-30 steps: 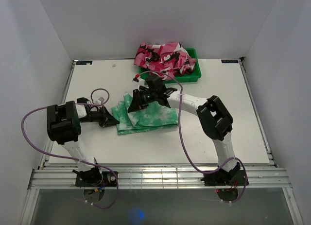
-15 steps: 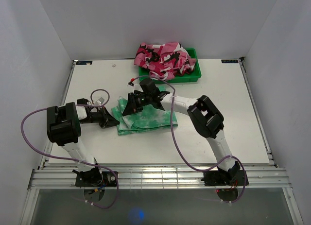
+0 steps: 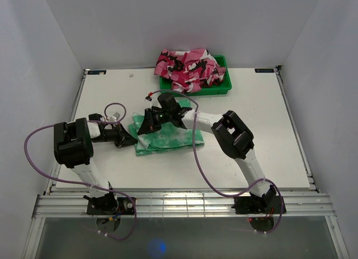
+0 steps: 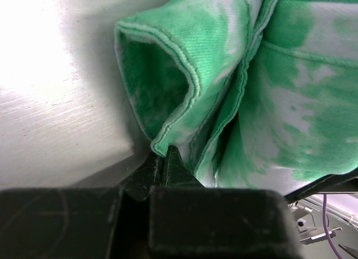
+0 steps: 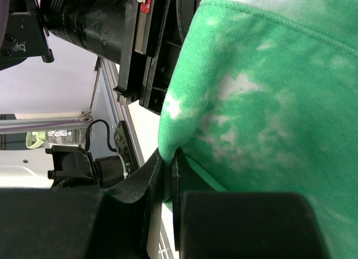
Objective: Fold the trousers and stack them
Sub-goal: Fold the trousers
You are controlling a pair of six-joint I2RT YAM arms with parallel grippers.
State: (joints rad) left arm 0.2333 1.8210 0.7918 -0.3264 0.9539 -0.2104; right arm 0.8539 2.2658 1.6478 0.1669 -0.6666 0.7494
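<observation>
Green cloth clouded with white, the trousers [image 3: 173,137], folded into a flat bundle on the white table [image 3: 268,136], nearer than the green bin [image 3: 225,86] and off to its left. Long axis across the table, roughly parallel to the bin's long side, right end angled slightly toward the bin.

Nearest, at the bundle corner farthest from the bin: left gripper [image 3: 132,139], low on the table, jaws pressed together on a thin edge of cloth [image 4: 164,158]. Just beyond those tips, an open leg hem [image 4: 154,74], mouth gaping away from the bin, stitched rim curled upward.

A little closer to the bin, over the bundle's left end: right gripper [image 3: 146,125], pointing away from the bin, jaws nipped narrow on a fold of the same cloth [image 5: 168,164], fabric draped over the fingertips.

Farthest, inside the bin: pink clothes [image 3: 189,67], white and black patches, heaped above the rim and spilling over its left end.
</observation>
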